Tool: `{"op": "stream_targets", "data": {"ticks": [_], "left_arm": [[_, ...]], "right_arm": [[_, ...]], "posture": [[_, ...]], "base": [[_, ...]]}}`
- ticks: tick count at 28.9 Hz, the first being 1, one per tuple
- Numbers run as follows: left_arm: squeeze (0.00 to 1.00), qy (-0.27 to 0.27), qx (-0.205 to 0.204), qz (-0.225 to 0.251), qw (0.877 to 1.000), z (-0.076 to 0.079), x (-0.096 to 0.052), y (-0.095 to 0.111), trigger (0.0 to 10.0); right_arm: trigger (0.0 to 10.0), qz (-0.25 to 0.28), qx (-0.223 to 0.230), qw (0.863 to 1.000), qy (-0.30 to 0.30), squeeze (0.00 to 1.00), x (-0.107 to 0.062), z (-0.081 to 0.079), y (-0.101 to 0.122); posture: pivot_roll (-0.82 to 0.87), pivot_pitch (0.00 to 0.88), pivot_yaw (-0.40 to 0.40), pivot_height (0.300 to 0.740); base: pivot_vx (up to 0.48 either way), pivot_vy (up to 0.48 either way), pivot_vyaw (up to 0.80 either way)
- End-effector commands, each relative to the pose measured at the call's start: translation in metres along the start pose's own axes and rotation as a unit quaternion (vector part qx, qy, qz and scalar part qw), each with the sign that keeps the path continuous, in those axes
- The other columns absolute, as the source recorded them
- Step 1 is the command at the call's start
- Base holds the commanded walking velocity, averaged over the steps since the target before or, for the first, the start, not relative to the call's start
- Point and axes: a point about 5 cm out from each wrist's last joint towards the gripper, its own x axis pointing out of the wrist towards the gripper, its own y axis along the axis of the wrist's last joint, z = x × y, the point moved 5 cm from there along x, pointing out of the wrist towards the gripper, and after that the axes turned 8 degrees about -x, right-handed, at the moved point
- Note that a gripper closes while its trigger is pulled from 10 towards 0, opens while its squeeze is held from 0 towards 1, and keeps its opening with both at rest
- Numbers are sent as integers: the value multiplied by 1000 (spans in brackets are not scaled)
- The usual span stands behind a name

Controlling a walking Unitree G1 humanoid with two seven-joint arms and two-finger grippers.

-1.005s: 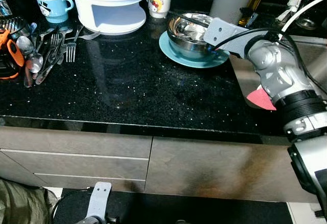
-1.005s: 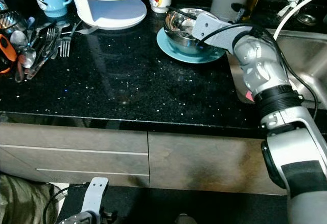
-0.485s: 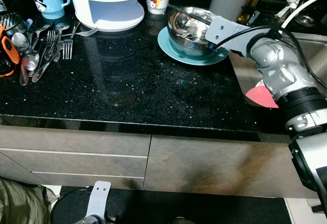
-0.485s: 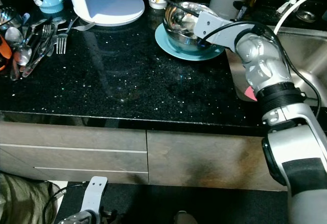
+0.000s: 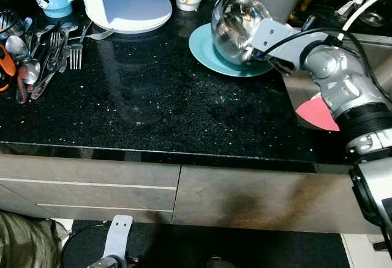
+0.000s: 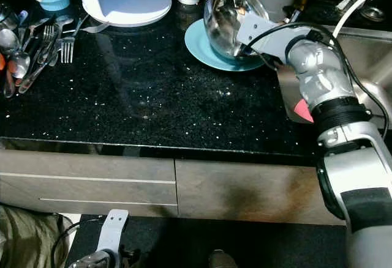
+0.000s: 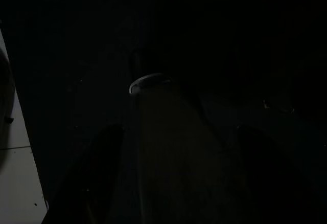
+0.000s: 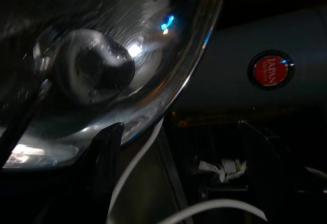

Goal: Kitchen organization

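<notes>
Right gripper tilts steel bowl on teal plate near sink edge

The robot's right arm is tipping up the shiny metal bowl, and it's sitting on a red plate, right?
Not quite. The plate under the shiny metal bowl is light blue, not red, as the left eye view shows. The rest holds: the right gripper is at the bowl's rim, and the bowl stands tipped up on the plate.

Shiny steel bowl on teal plate, speckled black counter
</notes>
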Motion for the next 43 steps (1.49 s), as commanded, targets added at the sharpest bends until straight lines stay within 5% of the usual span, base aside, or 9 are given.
{"op": "stream_targets", "data": {"ticks": [1, 16, 22, 23, 24, 29, 34, 38, 43], "left_arm": [[0, -2, 2, -31, 1000, 0, -1, -19, 10000], [0, -1, 2, -27, 1000, 0, -1, -16, 10000], [0, -1, 3, -26, 1000, 0, -1, -15, 10000], [0, -1, 2, -26, 1000, 0, -1, -15, 10000], [0, -1, 2, -25, 1000, 1, 0, -14, 10000], [0, -2, 1, -24, 1000, 2, 0, -14, 10000], [0, -3, 2, -23, 1000, 2, 0, -13, 10000], [0, -3, 2, -22, 1000, 2, 0, -12, 10000], [0, -1, 2, -22, 1000, 1, 0, -11, 10000]], "right_arm": [[10000, 16, 28, 999, -20, 0, -2, 13, 3], [10000, 143, 225, 962, -60, 0, -9, 48, 45], [10000, 203, 307, 929, 26, 0, -17, 36, 62], [10000, 212, 328, 920, 42, 0, -19, 36, 63], [10000, 241, 385, 887, 81, 0, -30, 42, 59], [10000, 283, 404, 860, 131, 0, -50, 43, 53], [10000, 290, 398, 854, 167, 0, -64, 35, 42], [10000, 277, 330, 875, 222, 0, -82, 10, 32], [10000, 218, 340, 879, 253, 0, -89, -8, 15]], "posture": [[19, 217, -56, 740], [17, 200, -55, 740], [15, 196, -55, 740], [15, 196, -55, 740], [12, 193, -58, 740], [3, 185, -61, 740], [2, 180, -62, 740], [2, 179, -61, 740], [-5, 180, -53, 740]], "base": [[0, 0, 0], [0, 0, 0], [0, 0, 0], [0, 0, 0], [0, 0, 0], [0, 0, 0], [0, 0, 0], [0, 0, 0], [0, 0, 0]]}}
